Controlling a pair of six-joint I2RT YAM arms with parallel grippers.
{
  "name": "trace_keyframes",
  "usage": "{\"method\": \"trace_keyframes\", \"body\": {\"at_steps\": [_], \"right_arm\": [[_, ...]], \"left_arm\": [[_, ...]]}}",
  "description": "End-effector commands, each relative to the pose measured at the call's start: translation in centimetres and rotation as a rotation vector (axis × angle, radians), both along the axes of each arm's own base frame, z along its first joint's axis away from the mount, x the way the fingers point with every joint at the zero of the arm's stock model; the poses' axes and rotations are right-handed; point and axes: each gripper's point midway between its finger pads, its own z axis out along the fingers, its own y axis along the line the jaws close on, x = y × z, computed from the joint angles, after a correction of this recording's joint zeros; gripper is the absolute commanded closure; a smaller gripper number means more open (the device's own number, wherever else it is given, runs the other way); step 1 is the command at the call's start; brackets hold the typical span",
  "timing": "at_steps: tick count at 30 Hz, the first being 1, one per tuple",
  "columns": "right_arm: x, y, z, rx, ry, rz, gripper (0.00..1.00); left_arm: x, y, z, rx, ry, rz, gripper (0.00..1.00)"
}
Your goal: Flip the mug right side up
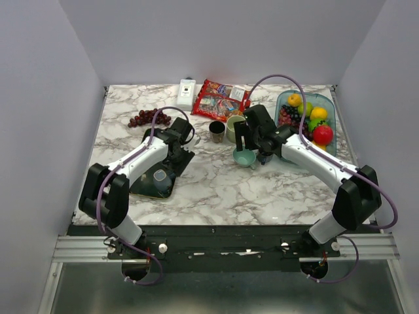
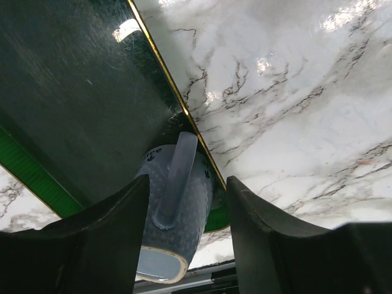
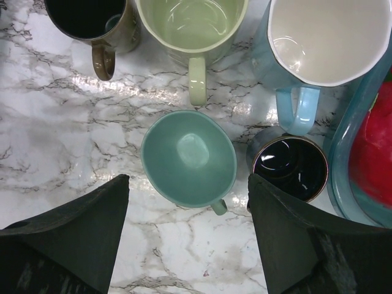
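A blue-grey patterned mug [image 2: 184, 205] stands upside down, its flat base [image 2: 156, 266] up, at the edge of a dark green tray [image 2: 79, 104]. In the top view the mug [image 1: 160, 176] sits near the tray's front. My left gripper [image 2: 187, 184] is open, with one finger on each side of the mug and its handle between them; whether they touch it is unclear. In the top view the left gripper [image 1: 171, 156] is over the tray [image 1: 147, 188]. My right gripper [image 3: 188, 180] is open and empty above an upright teal cup [image 3: 188, 158].
Upright cups stand round the right gripper [image 1: 252, 152]: a brown mug [image 3: 92, 21], a pale green mug [image 3: 191, 24], a light blue mug [image 3: 324, 37], a dark cup [image 3: 290, 166]. A fruit basin [image 1: 330, 104], a snack packet [image 1: 219, 99], a white box [image 1: 186, 93] and grapes [image 1: 147, 118] lie at the back.
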Motion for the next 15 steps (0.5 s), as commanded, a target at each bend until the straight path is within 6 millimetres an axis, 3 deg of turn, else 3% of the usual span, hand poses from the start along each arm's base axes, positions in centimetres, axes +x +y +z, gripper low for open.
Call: {"method": "trace_keyframes", "body": {"at_steps": [1,15], "right_arm": [[0.3,0.5,0.1,0.010,0.025,0.003,0.16],[0.3,0.8,-0.2,0.018,0.039,0.006,0.16]], "left_arm": [[0.5,1.1,0.1,0.033,-0.016,0.018,0.45],[0.5,2.2,-0.9,0.089,0.007,0.055,0.50]]}}
